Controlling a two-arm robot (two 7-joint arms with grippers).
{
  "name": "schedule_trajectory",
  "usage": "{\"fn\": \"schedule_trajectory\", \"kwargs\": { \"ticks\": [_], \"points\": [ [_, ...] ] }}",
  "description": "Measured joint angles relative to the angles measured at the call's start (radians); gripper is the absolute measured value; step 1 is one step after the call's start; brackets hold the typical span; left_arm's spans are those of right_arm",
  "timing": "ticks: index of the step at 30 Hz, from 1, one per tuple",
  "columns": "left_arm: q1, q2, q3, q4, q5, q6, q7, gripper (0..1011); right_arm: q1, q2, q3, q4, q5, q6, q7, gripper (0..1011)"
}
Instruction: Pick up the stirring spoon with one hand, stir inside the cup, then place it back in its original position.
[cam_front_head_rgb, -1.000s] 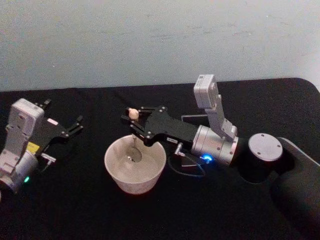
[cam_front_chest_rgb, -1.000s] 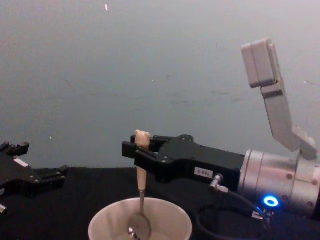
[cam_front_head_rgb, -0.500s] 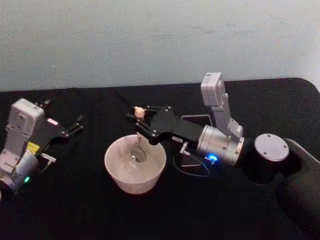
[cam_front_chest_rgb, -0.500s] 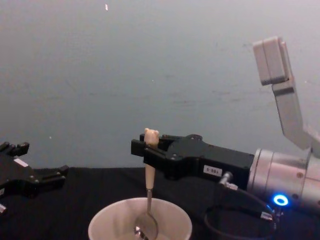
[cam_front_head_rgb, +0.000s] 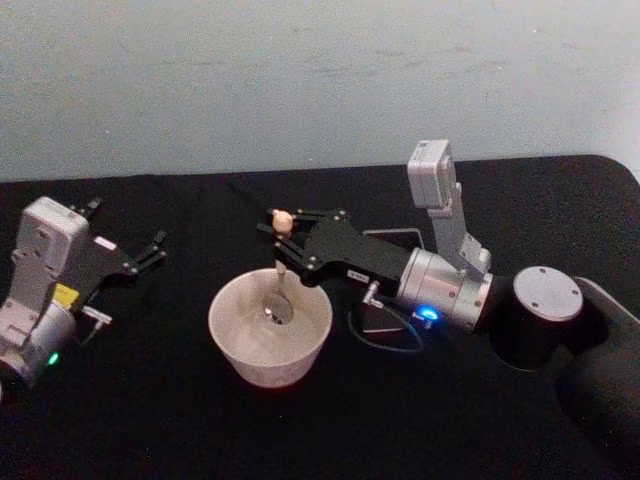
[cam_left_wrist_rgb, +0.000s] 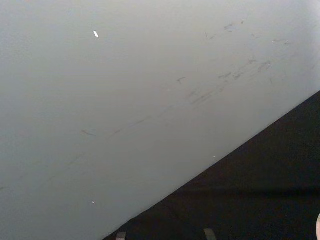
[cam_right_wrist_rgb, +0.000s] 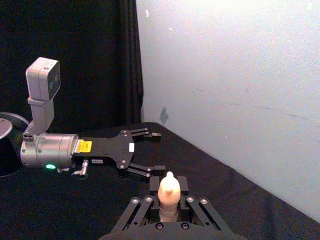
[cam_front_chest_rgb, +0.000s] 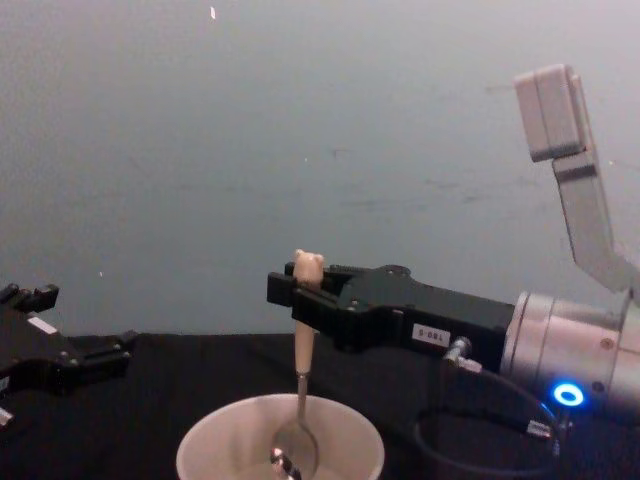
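My right gripper (cam_front_head_rgb: 279, 243) reaches in from the right over the cup (cam_front_head_rgb: 265, 357), its flat black fingers closed tight on the stirring spoon (cam_front_chest_rgb: 303, 350) just below the tiny bear head. Only that rounded peach knob pokes out above the pads. The spoon hangs nearly upright, leaning a little. Its matte peach handle narrows into a thin metal neck, and the shiny round bowl sits down inside the cup, below the rim and near the middle (from the chest view I cannot tell whether it touches the bottom). The cup is wide, round and cream-beige with a plain smooth rim, more bowl than mug. It stands on the black cloth-covered table (cam_front_head_rgb: 150, 420). Behind my right wrist, the thin straight rim of the dark grey square-mouthed holder (cam_front_head_rgb: 392, 233) shows on the cloth. Most of its body is hidden by my gripper's black housing and the brushed silver wrist cylinder, where a small blue ring light (cam_front_head_rgb: 426, 316) glows. A pale grey boxy camera (cam_front_head_rgb: 432, 175) stands up from that wrist on an angled bracket. My left gripper (cam_front_head_rgb: 128, 228) rests low over the table, well apart from the cup on the left side. Its two black fingers are spread wide and hold nothing. The wall (cam_front_chest_rgb: 300, 130) behind is pale blue-grey and faintly scuffed.
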Motion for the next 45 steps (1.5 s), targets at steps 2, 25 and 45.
{"fn": "schedule_trajectory", "kwargs": {
  "ticks": [2,25,45],
  "points": [
    [0.000,0.000,0.000,0.000,0.000,0.000,0.000,1001,-0.001,0.001,0.001,-0.001,0.001,0.001,-0.001,210],
    [0.000,0.000,0.000,0.000,0.000,0.000,0.000,1001,-0.046,0.081,0.057,-0.206,0.071,0.011,-0.021,210],
    [0.000,0.000,0.000,0.000,0.000,0.000,0.000,1001,-0.095,0.215,0.160,-0.335,0.123,0.025,-0.075,210]
  ]
}}
